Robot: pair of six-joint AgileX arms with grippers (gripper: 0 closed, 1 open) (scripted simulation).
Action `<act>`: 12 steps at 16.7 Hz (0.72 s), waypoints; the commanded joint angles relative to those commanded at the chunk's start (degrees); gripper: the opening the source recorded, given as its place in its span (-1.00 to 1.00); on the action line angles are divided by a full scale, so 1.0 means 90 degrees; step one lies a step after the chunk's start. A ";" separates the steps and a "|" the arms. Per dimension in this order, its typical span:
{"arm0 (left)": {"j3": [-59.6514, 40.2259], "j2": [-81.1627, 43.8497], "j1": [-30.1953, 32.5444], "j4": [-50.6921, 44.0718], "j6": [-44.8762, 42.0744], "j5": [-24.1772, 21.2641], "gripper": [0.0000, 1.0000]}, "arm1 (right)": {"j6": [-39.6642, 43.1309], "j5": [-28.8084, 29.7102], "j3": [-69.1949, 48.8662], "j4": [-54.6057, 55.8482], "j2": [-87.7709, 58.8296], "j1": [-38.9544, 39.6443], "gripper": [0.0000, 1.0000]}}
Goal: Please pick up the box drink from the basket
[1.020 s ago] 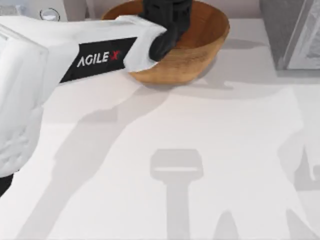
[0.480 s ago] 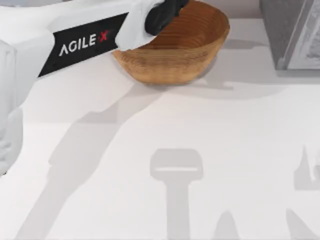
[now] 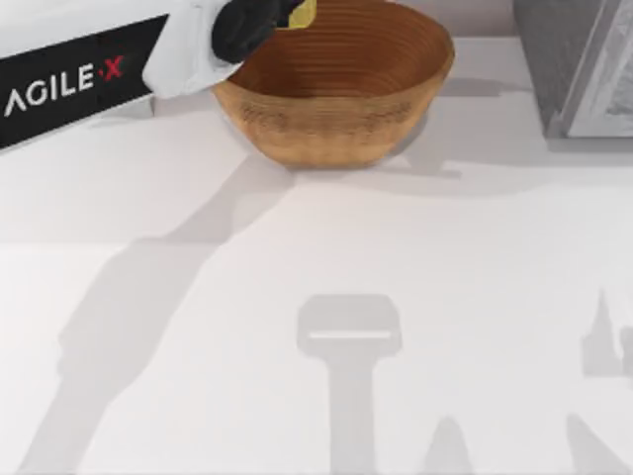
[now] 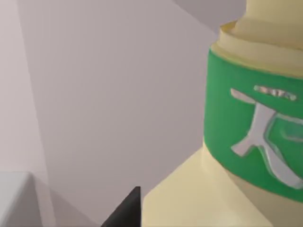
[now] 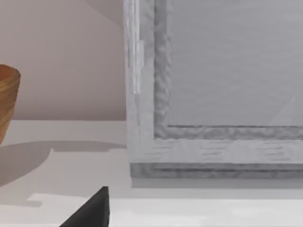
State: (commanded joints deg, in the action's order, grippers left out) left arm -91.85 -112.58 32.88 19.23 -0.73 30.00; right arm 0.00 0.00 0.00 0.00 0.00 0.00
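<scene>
Table (image 3: 297,247): broad white surface under shadows of the arms; bears the basket and, at its far right, a grey box.
Left arm (image 3: 79,74): white AgileX link with black name panel, entering from the top view's left edge and reaching toward the basket's left rim.
Grey box (image 3: 579,69): at the table's far right corner, well apart from the basket; in the right wrist view its textured grey face (image 5: 213,85) stands close ahead, with the basket's edge (image 5: 7,101) off to one side.
Basket (image 3: 346,109): round tan-brown wicker bowl with ribbed rings inside, upright at the table's far middle; its hollow lies bare.
Left gripper (image 3: 252,22): black, over the basket's left rim at the top view's upper edge; its fingers hold the drink.
Box drink (image 3: 302,12): a sliver of pale yellow just beside the left gripper, above the basket's rim; in the left wrist view its yellow shoulder and green neck band (image 4: 251,123) sit very close to the lens.
Right gripper: one dark fingertip (image 5: 92,210) low over the table; state cannot be told.
</scene>
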 joint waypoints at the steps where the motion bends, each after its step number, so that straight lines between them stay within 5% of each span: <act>1: 0.0360 0.0448 -0.0122 -0.0080 0.0002 -0.0115 -1.00 | 0.0000 0.0000 0.0000 0.0000 0.0000 0.0000 1.00; 12: 0.5882 0.7500 -0.2128 -0.1169 0.0052 -0.1901 -1.00 | 0.0000 0.0000 0.0000 0.0000 0.0000 0.0000 1.00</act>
State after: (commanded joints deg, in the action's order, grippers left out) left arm -38.92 -45.08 13.73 8.71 -0.26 12.89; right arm 0.00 0.00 0.00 0.00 0.00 0.00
